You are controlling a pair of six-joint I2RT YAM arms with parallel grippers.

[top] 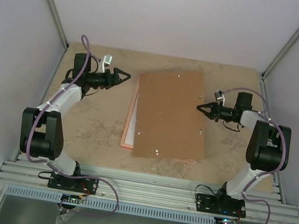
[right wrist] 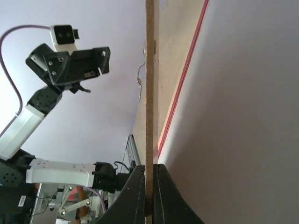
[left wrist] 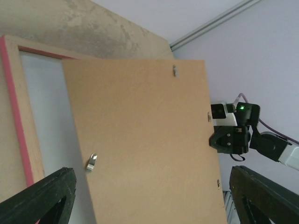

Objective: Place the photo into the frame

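Note:
The pink frame (top: 129,121) lies flat on the table, mostly covered by the brown backing board (top: 171,115). A white sheet (top: 131,127) lies inside the frame's left part; it looks like the photo's plain back, and no picture side shows. My right gripper (top: 200,107) is shut on the board's right edge, and the board tilts up off the frame. The right wrist view shows the fingers (right wrist: 138,196) clamping the board (right wrist: 149,93) edge-on, with the frame's pink rim (right wrist: 184,79) beside it. My left gripper (top: 125,76) is open and empty, just left of the board's far left corner.
In the left wrist view the board (left wrist: 145,140) carries small metal turn tabs (left wrist: 91,162), and the frame's rim (left wrist: 14,107) and the white sheet (left wrist: 46,116) show at left. Grey walls enclose the table on three sides. An aluminium rail (top: 148,191) runs along the near edge.

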